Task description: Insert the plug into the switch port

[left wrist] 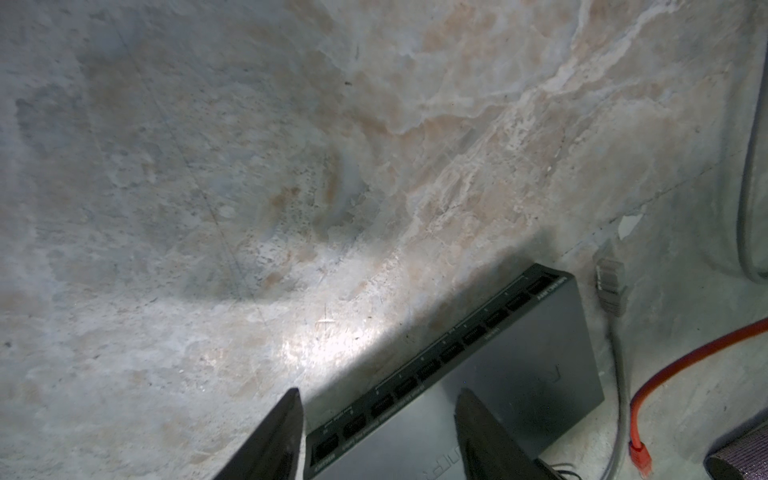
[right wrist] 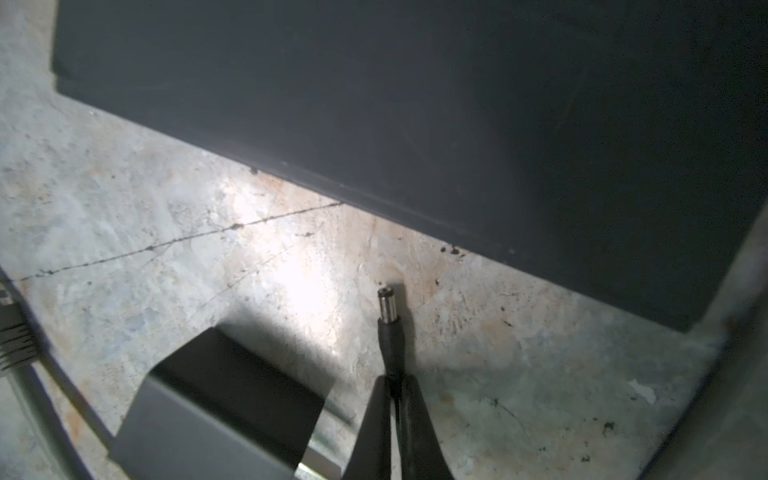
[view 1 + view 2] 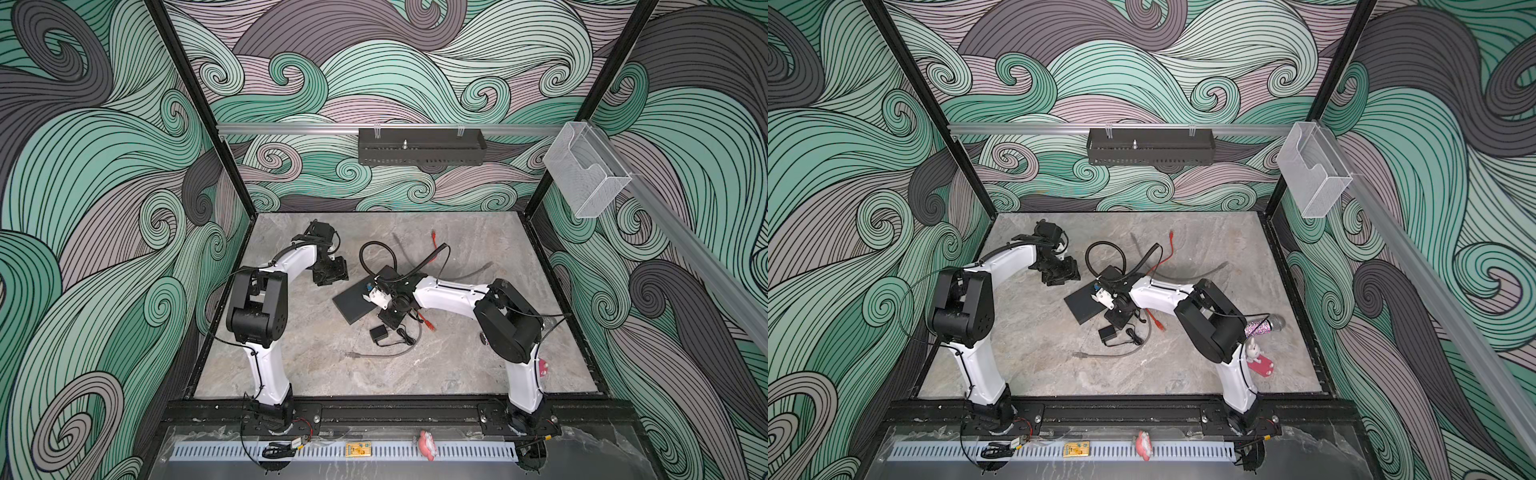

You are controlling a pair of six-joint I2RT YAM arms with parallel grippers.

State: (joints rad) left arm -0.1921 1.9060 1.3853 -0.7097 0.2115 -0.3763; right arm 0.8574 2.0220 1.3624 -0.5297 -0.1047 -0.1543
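The switch [image 3: 353,300] [image 3: 1084,305] is a flat matte-black box lying mid-table in both top views. The left wrist view shows its row of ports [image 1: 453,351] on the side facing my left gripper [image 1: 378,392]. That gripper [image 3: 330,272] is open and empty, and hangs apart from the switch on its far-left side. My right gripper [image 2: 395,384] is shut on the plug [image 2: 387,305], a black barrel connector with a silver tip. The tip points at the switch's plain edge [image 2: 374,199], a short gap away. In a top view the right gripper [image 3: 390,318] hangs at the switch's near-right corner.
A small black adapter cube [image 3: 379,333] [image 2: 224,403] with a thin cord lies just in front of the right gripper. Red cables [image 3: 428,324], a grey cable [image 3: 374,355] and a black hose loop [image 3: 368,253] lie around the switch. A glittery microphone [image 3: 1264,324] and a pink toy [image 3: 1260,365] lie near the right arm's base.
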